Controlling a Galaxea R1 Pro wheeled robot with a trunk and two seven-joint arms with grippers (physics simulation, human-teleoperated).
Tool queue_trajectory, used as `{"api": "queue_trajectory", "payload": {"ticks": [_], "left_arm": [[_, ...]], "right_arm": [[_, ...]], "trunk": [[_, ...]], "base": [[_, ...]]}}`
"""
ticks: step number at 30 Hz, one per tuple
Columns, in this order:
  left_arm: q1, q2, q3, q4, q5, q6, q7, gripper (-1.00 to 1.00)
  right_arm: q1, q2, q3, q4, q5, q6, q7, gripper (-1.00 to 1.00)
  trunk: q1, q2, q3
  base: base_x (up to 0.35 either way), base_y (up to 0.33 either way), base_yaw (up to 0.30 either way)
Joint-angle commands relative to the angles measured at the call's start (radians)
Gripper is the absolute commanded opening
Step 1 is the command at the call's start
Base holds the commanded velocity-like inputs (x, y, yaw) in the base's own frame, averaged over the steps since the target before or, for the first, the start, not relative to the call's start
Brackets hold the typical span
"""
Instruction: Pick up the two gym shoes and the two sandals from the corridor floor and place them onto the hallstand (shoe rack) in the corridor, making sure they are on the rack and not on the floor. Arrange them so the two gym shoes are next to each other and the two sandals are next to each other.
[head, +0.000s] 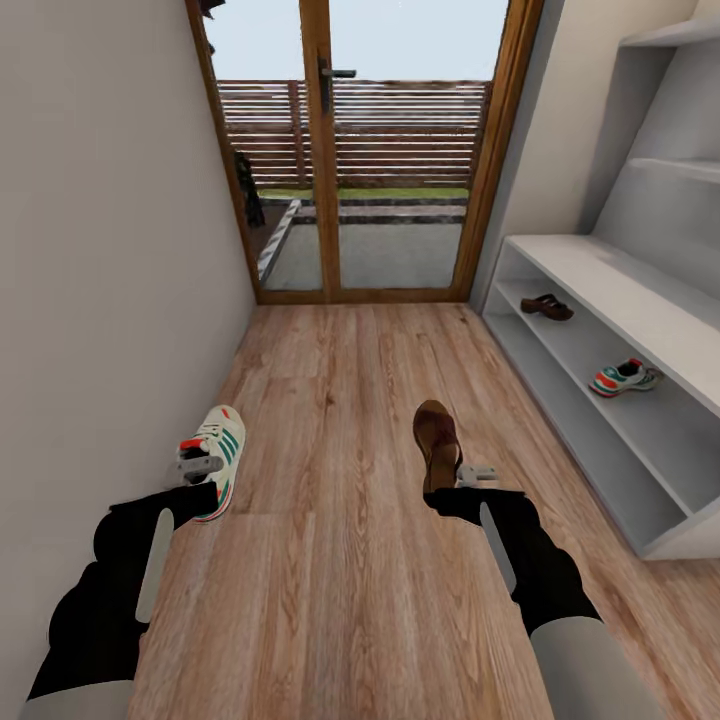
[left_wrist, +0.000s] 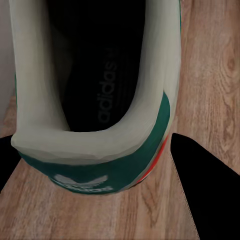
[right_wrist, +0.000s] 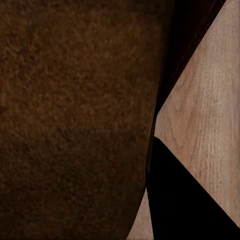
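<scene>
- Against the corridor floor (head: 340, 400), at the left beside the wall (head: 100, 250), one gym shoe (head: 214, 455) was seen, with the left gripper (head: 197, 468) placed at its heel; whether its jaws were closed on the shoe could not be told.
- In the middle, one sandal (head: 436, 440) was seen against the planks, and the right gripper (head: 470, 478) was set at its rear end; its state also could not be told.
- At the right, on the hallstand (head: 610, 290), the other sandal (head: 546, 306) and the other gym shoe (head: 624, 378) were already placed on one shelf, well apart.
- About half of the task was judged done; two shoes were left.
- The room was narrow, closed by a glass door (head: 365, 150).
</scene>
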Motion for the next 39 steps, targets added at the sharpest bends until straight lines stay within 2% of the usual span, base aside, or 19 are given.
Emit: {"api": "queue_trajectory", "payload": {"ticks": [1, 39], "left_arm": [[0.000, 0.000, 0.000, 0.000, -0.001, 0.000, 0.000, -1.00], [0.000, 0.000, -0.002, 0.000, -0.001, 0.000, 0.000, -1.00]], "right_arm": [[0.000, 0.000, 0.000, 0.000, -0.004, 0.000, -0.003, -1.00], [0.000, -0.001, 0.000, 0.001, -0.005, 0.000, -0.003, -1.00]], "trunk": [[0.000, 0.000, 0.000], [0.000, 0.000, 0.000]], "base": [[0.338, 0.000, 0.000], [0.339, 0.050, 0.000]]}}
